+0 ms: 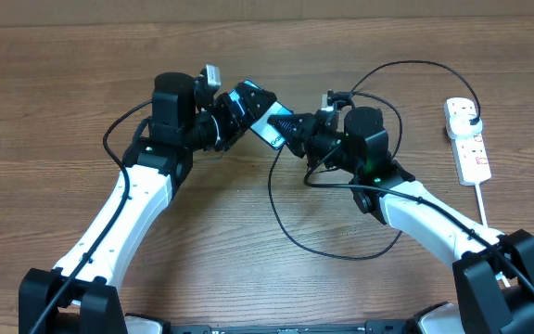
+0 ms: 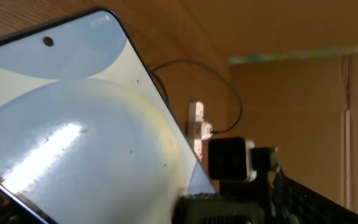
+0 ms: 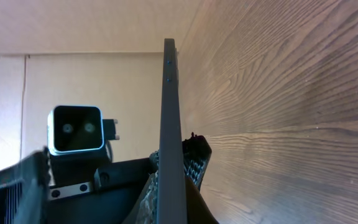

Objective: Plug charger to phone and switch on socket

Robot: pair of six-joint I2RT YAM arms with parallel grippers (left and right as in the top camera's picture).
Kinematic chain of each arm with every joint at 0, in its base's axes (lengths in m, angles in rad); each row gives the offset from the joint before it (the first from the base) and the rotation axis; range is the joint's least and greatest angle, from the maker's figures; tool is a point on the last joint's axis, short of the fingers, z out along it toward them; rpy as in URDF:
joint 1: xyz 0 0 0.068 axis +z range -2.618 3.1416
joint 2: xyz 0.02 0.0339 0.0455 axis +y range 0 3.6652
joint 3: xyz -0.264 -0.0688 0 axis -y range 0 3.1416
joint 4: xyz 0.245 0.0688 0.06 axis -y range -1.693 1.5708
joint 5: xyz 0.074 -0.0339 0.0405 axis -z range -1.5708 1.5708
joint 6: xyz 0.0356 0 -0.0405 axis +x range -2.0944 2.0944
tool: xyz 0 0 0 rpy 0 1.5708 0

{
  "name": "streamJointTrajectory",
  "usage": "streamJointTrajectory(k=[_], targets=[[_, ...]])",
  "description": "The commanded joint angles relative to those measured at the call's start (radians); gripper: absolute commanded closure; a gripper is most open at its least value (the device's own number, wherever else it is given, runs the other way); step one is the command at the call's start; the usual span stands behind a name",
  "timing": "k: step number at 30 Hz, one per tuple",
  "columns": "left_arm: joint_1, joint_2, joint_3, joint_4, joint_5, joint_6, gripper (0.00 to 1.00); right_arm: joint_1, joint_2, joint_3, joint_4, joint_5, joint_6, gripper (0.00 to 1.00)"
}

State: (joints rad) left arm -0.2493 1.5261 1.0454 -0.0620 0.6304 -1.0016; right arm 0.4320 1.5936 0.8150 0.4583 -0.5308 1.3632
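Two arms meet nose to nose over the middle of the wooden worktop (image 1: 54,74), and the phone (image 1: 269,131) is right between them, lifted off the wood. The right tool has it: in the right wrist view a ribbed black finger (image 3: 196,155) presses on each side of the slab, so that tool is clamped on the phone. The same view shows the phone edge-on, a thin dark strip running up the middle of the picture. From the left wrist camera the lit screen fills most of the view, pale blue over white, tilted, with the punch-hole lens near the top.

Now the right tool (image 1: 297,130): it sits just at the phone's lower end, tip to tip with the left one. Its fingers are shut on the phone, and the connector tip is too small to pick out.

Black cable everywhere! The charger (image 1: 270,190) loops wide across the worktop in front of the right arm, and another sweep arcs high over the far side towards the socket (image 1: 468,139). That white strip lies well apart on the right, and a white plug sits on its far end. The switch position cannot be made out.
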Motion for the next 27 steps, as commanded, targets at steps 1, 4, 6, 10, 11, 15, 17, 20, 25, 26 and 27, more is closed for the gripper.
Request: streamJointTrajectory(k=[1,4,6,10,11,15,17,20,25,26,27], targets=[[-0.014,-0.008,0.0,0.043,-0.005,-0.138,0.01,0.005,-0.033,0.029,0.012,-0.017,0.048,0.96],[-0.014,-0.008,0.0,0.075,-0.006,-0.218,0.01,0.006,-0.033,0.029,0.013,-0.006,0.089,0.96],[-0.015,-0.008,0.0,0.1,-0.013,-0.276,0.01,0.008,-0.033,0.029,0.013,0.006,0.132,0.96],[-0.024,-0.008,0.0,0.2,-0.028,-0.34,0.0,0.023,-0.032,0.029,0.054,0.04,0.183,0.96],[-0.027,-0.008,0.0,0.217,-0.035,-0.359,0.0,0.027,-0.032,0.029,0.066,0.047,0.186,0.96],[-0.036,-0.008,0.0,0.274,-0.063,-0.428,0.0,0.045,-0.032,0.029,0.094,0.076,0.201,0.96],[-0.038,-0.008,0.0,0.304,-0.062,-0.428,0.0,0.046,-0.032,0.029,0.094,0.078,0.201,0.96],[-0.04,-0.008,0.0,0.322,-0.063,-0.428,0.0,0.046,-0.032,0.029,0.098,0.078,0.208,0.96],[-0.041,-0.008,0.0,0.322,-0.067,-0.444,0.01,0.055,-0.032,0.029,0.097,0.077,0.2,0.96],[-0.041,-0.008,0.0,0.327,-0.064,-0.457,0.0,0.06,-0.032,0.029,0.098,0.078,0.2,0.96],[-0.041,-0.008,0.0,0.332,-0.063,-0.467,0.01,0.066,-0.032,0.029,0.098,0.078,0.2,0.96]])
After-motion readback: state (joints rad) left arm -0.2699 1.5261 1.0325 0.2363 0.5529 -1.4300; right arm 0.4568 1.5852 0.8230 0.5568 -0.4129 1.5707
